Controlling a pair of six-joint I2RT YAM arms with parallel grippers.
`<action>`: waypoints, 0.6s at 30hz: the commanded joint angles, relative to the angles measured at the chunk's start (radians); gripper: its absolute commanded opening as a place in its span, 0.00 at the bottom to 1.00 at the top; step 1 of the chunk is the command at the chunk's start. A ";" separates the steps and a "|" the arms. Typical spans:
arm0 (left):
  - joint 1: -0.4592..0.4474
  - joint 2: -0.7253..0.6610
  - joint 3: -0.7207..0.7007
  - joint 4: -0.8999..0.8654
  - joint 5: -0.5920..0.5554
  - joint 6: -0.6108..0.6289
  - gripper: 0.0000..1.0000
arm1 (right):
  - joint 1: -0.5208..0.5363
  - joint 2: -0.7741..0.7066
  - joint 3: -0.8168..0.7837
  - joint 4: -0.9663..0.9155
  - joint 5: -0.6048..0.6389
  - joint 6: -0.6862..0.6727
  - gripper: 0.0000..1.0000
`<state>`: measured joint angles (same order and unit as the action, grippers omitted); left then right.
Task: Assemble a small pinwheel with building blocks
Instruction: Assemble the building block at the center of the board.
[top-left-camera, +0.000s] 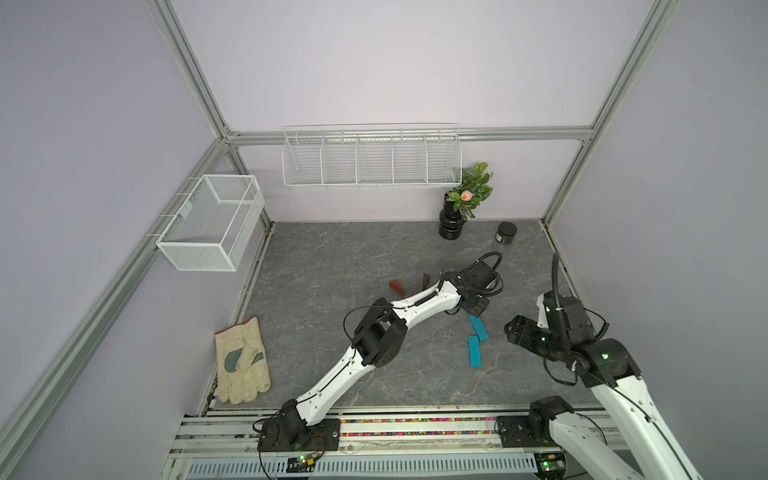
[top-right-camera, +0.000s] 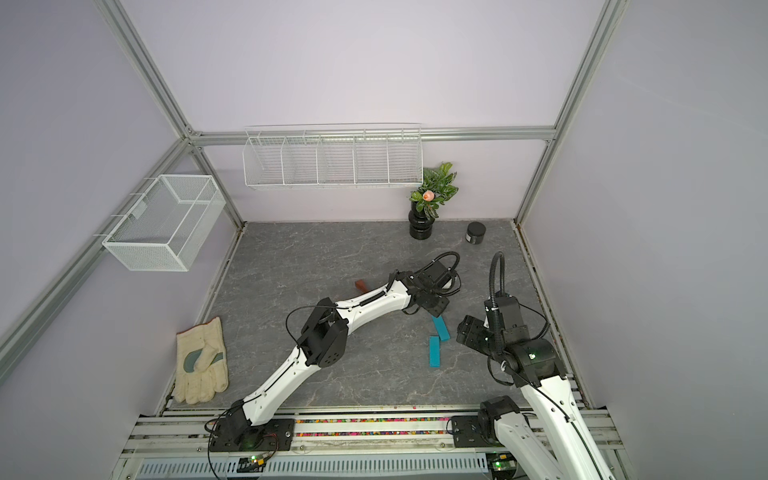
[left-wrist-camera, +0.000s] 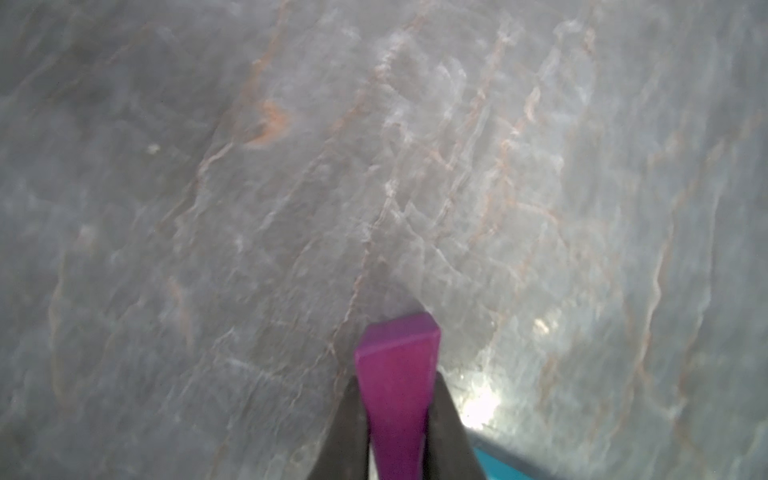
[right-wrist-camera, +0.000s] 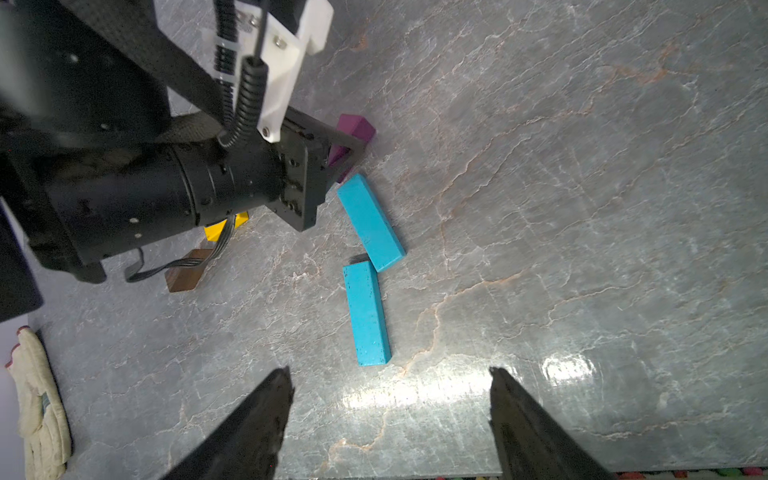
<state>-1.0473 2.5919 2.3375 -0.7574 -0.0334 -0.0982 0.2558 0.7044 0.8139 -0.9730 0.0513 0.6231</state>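
Hardly begun, I'd say: two teal bars (right-wrist-camera: 368, 311) (right-wrist-camera: 370, 222) lie end to end at the desk's (top-left-camera: 332, 270) four o'clock, brown wedges (top-left-camera: 397, 286) loose. The left gripper (left-wrist-camera: 397, 380) clamps the purple wedge (right-wrist-camera: 358, 126) at the bars' twelve o'clock; the right gripper (right-wrist-camera: 390, 372) gapes empty.

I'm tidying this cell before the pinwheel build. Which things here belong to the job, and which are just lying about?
Belong to the job:
- purple wedge
- teal bars
- brown wedges
- yellow block, mostly hidden

Just lying about:
- glove
- black jar
- vase of greenery
- wire baskets on the walls
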 joint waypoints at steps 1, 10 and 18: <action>0.000 -0.004 -0.002 -0.034 -0.029 0.035 0.03 | -0.007 -0.001 -0.016 0.000 -0.019 -0.013 0.77; 0.001 -0.235 -0.346 0.017 -0.137 0.185 0.00 | -0.010 -0.015 -0.051 0.008 -0.041 -0.003 0.77; 0.021 -0.305 -0.479 0.041 -0.194 0.289 0.02 | -0.010 0.010 -0.088 0.076 -0.083 -0.001 0.76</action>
<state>-1.0386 2.3035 1.8748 -0.7288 -0.1925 0.1139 0.2501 0.7059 0.7479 -0.9375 -0.0017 0.6209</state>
